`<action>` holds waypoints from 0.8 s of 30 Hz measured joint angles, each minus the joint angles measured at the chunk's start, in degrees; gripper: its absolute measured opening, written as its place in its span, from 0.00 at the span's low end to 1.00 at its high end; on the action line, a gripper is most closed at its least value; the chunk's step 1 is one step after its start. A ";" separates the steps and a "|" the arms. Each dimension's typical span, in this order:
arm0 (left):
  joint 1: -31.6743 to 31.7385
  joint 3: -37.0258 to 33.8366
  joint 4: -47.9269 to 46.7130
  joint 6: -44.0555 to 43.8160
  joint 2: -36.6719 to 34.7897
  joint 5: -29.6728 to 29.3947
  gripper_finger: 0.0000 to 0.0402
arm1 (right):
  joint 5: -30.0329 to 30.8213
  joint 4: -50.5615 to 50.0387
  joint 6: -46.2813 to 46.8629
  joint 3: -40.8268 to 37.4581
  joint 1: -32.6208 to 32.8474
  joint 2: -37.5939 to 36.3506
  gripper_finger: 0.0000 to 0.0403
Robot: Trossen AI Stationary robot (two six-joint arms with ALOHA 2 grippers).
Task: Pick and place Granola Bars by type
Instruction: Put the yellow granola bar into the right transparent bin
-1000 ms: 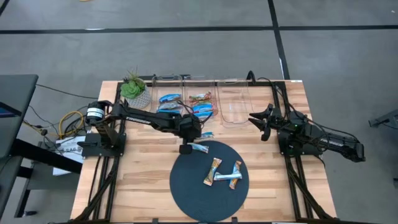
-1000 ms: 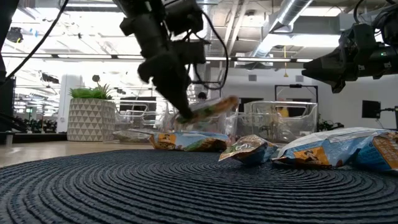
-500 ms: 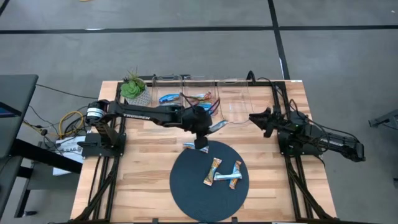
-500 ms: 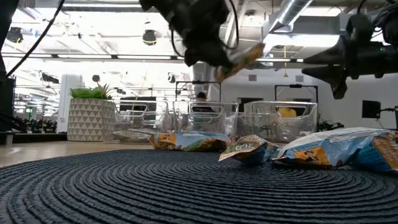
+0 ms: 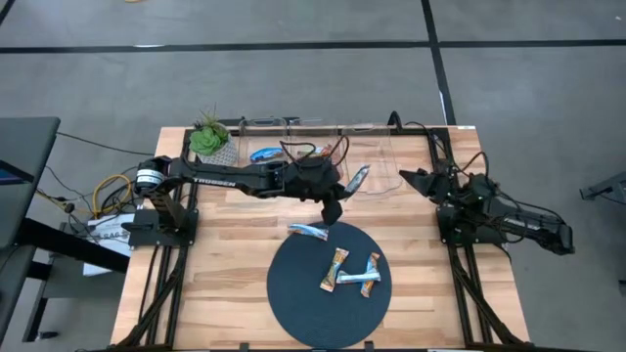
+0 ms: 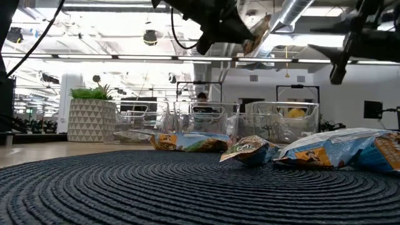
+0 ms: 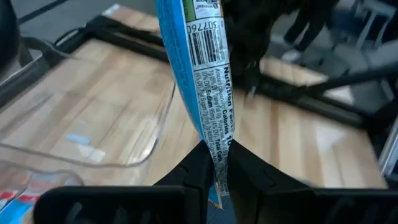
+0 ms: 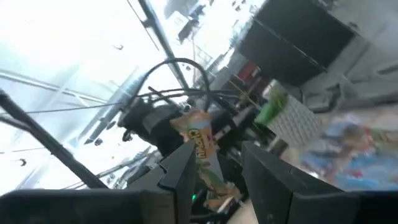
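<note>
left gripper clamps granola bar aloft, arm outstretched.

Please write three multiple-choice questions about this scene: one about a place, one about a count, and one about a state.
1. Where is the bar held by the left gripper?
A. Lifted near the clear bins
B. Flat on the dark mat
C. Beside the plant

2. How many bars lie on the mat or its edge?
A. One
B. Four
C. Six

3. How are the left jaws?
A. Wide open, empty
B. Shut on a bar
C. Hidden

Answers:
1. A: the left gripper holds the granola bar in the air by the clear bins.
2. B: four bars lie on the dark mat or its edge.
3. B: the left wrist view shows the wrapper pinched.
</note>
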 joint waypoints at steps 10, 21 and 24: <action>2.70 0.01 8.30 -6.08 0.00 1.48 0.09 | 0.01 0.37 -5.34 3.12 0.37 5.72 0.37; 2.90 0.00 9.89 -7.53 0.00 4.20 0.09 | -0.10 2.07 -8.49 11.28 0.41 21.04 0.62; 2.92 0.00 9.89 -7.62 0.00 4.24 0.09 | -1.40 1.83 -11.78 14.01 0.96 25.78 0.63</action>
